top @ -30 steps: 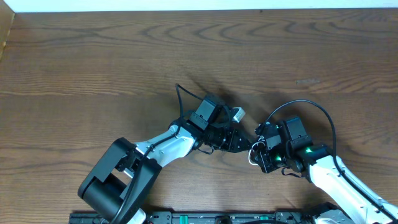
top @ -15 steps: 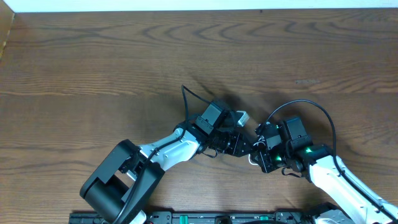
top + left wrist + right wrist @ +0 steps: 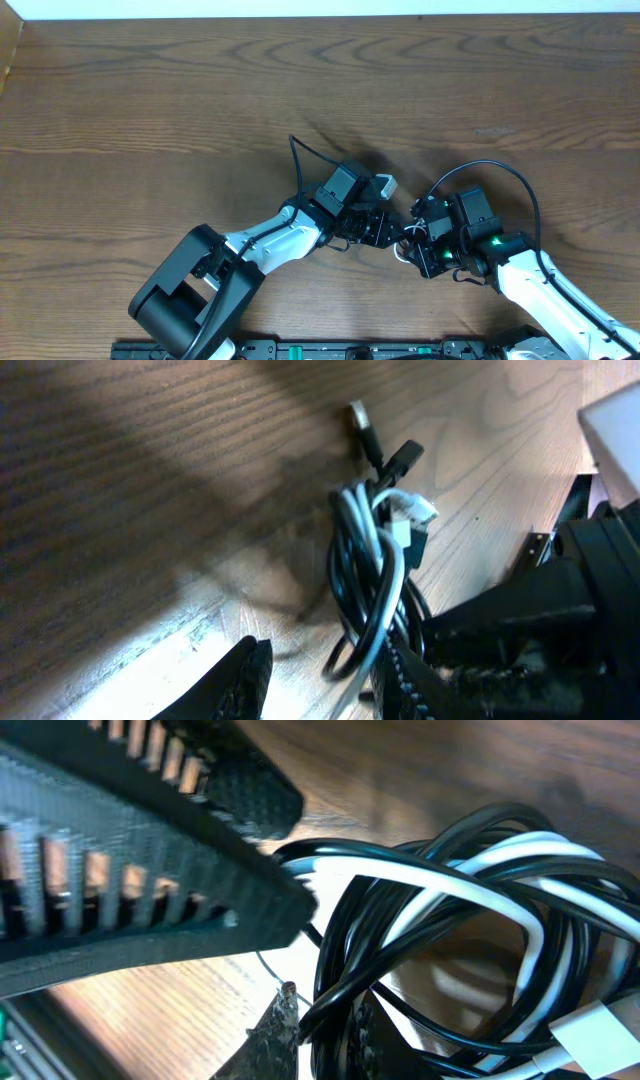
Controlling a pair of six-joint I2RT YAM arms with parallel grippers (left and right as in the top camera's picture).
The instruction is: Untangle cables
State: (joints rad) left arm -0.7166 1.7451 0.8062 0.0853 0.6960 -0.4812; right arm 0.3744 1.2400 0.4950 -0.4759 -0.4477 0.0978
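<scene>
Overhead view: noted left gripper (image 3: 386, 228) and right gripper (image 3: 417, 243) nose to nose low on the table (image 3: 150, 100), toward the robot's side. Spotted only a scrap of the cables (image 3: 401, 254) between them; rest hidden under the fingers.

Left wrist view: found the cables bunched into one narrow black-and-white skein, held up off the wood. Traced the long axis from the plugs (image 3: 405, 510) at the far end down to a loop at the near end, running almost straight toward the camera. Logged left jaws as apart, with that near loop lying in the gap, nearer its right-hand side. No squeeze seen yet.

Right wrist view: logged right jaws as drawn nearly together, with black strands at the edge of the cables caught at the tips. Judged a pinch, not a mere touch.

Judgement: left arm the better placed for the next move, with the cables end-on to it and the loop already inside. Closing here would likely take black and white together; would need a sideways nudge to single out one strand. Pulling along the axis, away from the right pinch, looks the way to draw loops out. Pulling across would likely drag the lot.
</scene>
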